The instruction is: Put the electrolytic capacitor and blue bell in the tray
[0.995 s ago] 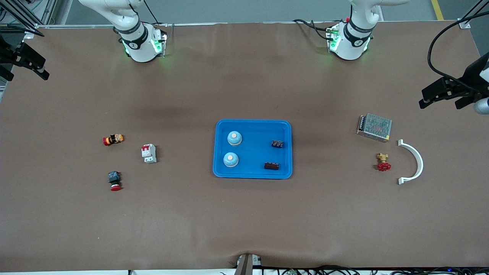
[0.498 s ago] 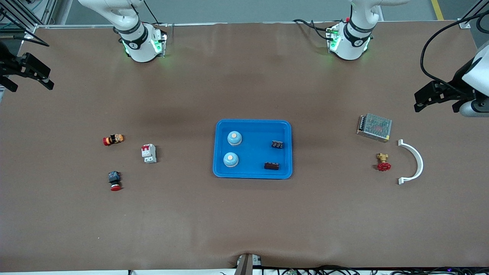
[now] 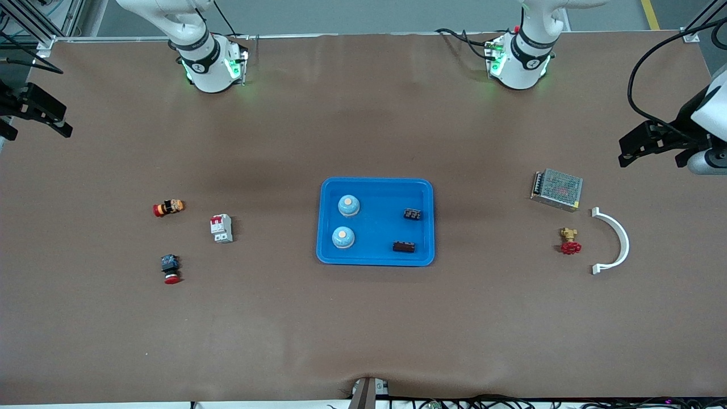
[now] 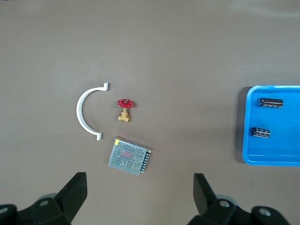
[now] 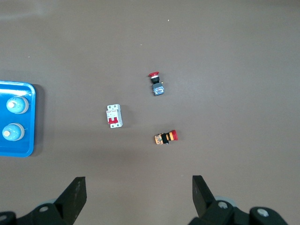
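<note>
The blue tray [image 3: 376, 180] lies at the table's middle. In it stand two blue bells [image 3: 349, 205] [image 3: 343, 237] toward the right arm's end. Two dark electrolytic capacitors [image 3: 412, 214] [image 3: 404, 246] lie in it toward the left arm's end. The left wrist view shows the tray's edge [image 4: 276, 157] and both capacitors [image 4: 269, 102] [image 4: 261, 132]. The right wrist view shows the tray's rim [image 5: 16, 153] and both bells [image 5: 15, 105] [image 5: 10, 132]. My left gripper [image 3: 650, 158] [image 4: 139, 192] hangs open and empty over its table end. My right gripper [image 3: 35, 132] [image 5: 139, 192] hangs open and empty over the other end.
Near the left arm's end lie a metal mesh power supply [image 3: 557, 189], a red-handled brass valve [image 3: 569, 241] and a white curved bracket [image 3: 616, 241]. Toward the right arm's end lie a white circuit breaker [image 3: 221, 228] and two red push buttons [image 3: 168, 208] [image 3: 171, 269].
Both grippers have drifted a little over their table ends, still open. Nothing in the tray or on the table has moved.
</note>
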Controlling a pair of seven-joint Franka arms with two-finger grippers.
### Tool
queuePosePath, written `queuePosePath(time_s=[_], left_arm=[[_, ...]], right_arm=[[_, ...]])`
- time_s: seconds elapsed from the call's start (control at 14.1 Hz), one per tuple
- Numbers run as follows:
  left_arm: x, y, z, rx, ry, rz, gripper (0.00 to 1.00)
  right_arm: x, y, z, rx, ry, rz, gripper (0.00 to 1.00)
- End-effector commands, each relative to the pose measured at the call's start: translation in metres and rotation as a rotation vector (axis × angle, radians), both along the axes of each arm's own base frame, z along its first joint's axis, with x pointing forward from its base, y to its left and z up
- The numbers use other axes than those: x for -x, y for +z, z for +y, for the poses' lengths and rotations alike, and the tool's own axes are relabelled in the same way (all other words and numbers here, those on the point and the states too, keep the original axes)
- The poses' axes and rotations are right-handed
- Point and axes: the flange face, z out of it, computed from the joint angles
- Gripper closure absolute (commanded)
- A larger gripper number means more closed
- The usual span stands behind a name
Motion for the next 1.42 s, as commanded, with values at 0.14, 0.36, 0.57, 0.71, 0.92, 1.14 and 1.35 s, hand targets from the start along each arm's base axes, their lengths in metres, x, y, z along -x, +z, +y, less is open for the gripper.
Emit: queuePosePath(time_s=[0.14, 0.36, 0.57, 0.71, 0.92, 1.14, 1.35], left_arm=[[0.007, -0.009, 0.004, -0.027, -0.061, 0.070, 0.00], [0.010, -0.012, 0.004, -0.027, -0.082, 0.097, 0.00], [0.009, -0.013, 0.004, -0.025, -0.084, 0.099, 0.00], [0.009, -0.013, 0.003, -0.023, -0.079, 0.099, 0.00], [0.008, -0.015, 0.000, -0.023, -0.084, 0.102, 0.00], [0.008, -0.013, 0.001, -0.023, -0.084, 0.099, 0.00], [0.009, -0.014, -0.001, -0.023, -0.078, 0.100, 0.00]], right_arm=[[-0.010, 0.003, 0.001, -0.008, -0.004, 0.013, 0.00], [-0.018, 0.006, 0.001, -0.006, -0.004, 0.036, 0.00], [-0.020, 0.004, 0.002, -0.006, -0.002, 0.043, 0.00], [-0.020, 0.004, 0.002, -0.006, -0.002, 0.043, 0.00], [-0.020, 0.003, 0.001, -0.007, -0.005, 0.044, 0.00], [-0.020, 0.003, 0.000, -0.007, -0.006, 0.044, 0.00], [-0.019, 0.004, -0.001, -0.007, -0.010, 0.041, 0.00]])
